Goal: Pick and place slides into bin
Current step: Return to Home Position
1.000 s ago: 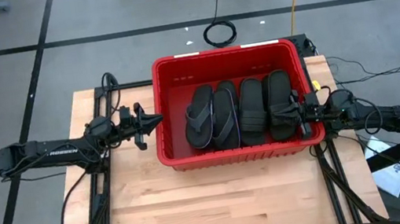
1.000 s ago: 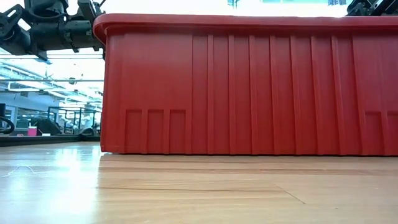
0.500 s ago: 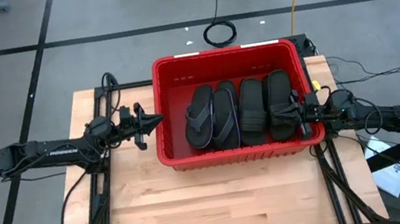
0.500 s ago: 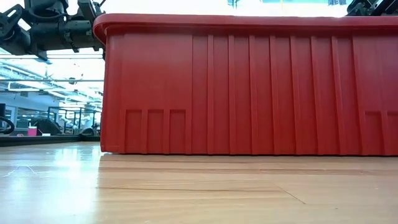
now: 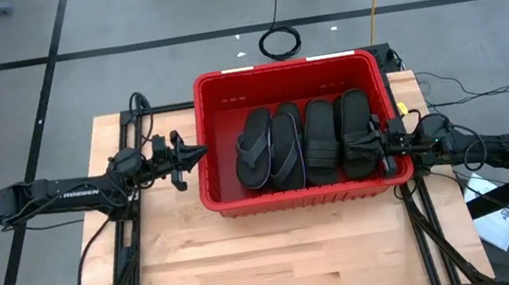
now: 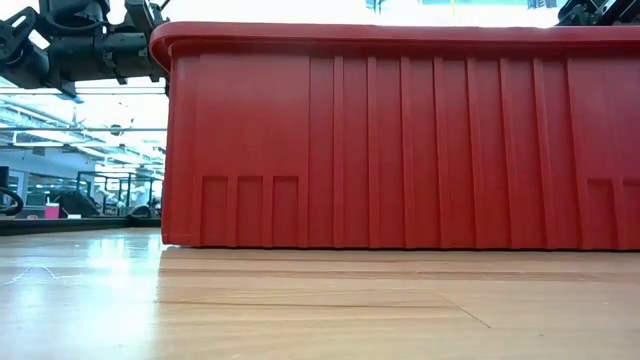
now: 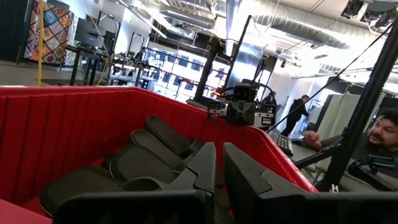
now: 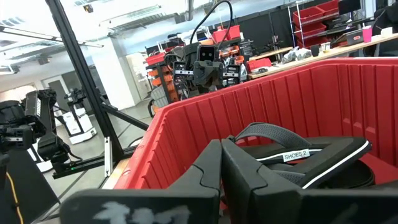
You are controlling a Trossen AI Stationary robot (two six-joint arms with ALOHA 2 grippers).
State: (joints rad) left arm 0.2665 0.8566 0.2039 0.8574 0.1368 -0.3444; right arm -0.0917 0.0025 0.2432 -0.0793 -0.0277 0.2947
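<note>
Wood table (image 5: pixel 282 260) carries the bin (image 5: pixel 293 195), its slides (image 5: pixel 320 140) likely light, floppy, best pinched at strap or edge; left jaws and right jaws flank it, pressed together, empty.

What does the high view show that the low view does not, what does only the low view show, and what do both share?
Only the high view: the slides lying side by side inside the bin, the left gripper just outside its left wall and the right gripper over its right rim, both shut and empty. Only the low view: the bin's ribbed outer wall standing on the table, and the room behind. Both: the red bin, the wooden table and parts of the arms.
</note>
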